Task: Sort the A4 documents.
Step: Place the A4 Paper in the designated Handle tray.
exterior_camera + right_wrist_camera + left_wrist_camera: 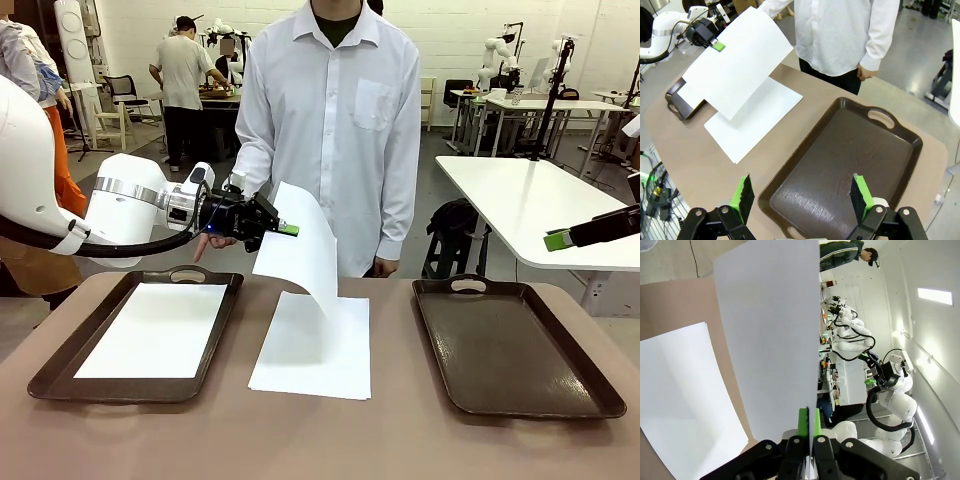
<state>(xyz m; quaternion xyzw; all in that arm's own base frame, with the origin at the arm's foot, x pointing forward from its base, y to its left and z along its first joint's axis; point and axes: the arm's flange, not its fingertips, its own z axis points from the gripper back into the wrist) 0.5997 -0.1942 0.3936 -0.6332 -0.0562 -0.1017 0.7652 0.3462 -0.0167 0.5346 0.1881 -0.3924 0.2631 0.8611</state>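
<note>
Left gripper (288, 230) clamps one sheet (300, 250) by its edge, hanging curled above the centre pile (320, 365), maybe several sheets. Light, floppy, creases easily: take edges. Right gripper (801, 196) spread wide over right tray (850, 150).

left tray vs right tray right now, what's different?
The left tray holds a white sheet covering most of its floor; the right tray is bare. The left tray lies left of the centre paper stack, the right tray right of it. The open right pincer points down at the right tray; the left pincer, shut on a lifted sheet, points sideways, not at the left tray. Shared: dark brown, handled, flat on the table.
</note>
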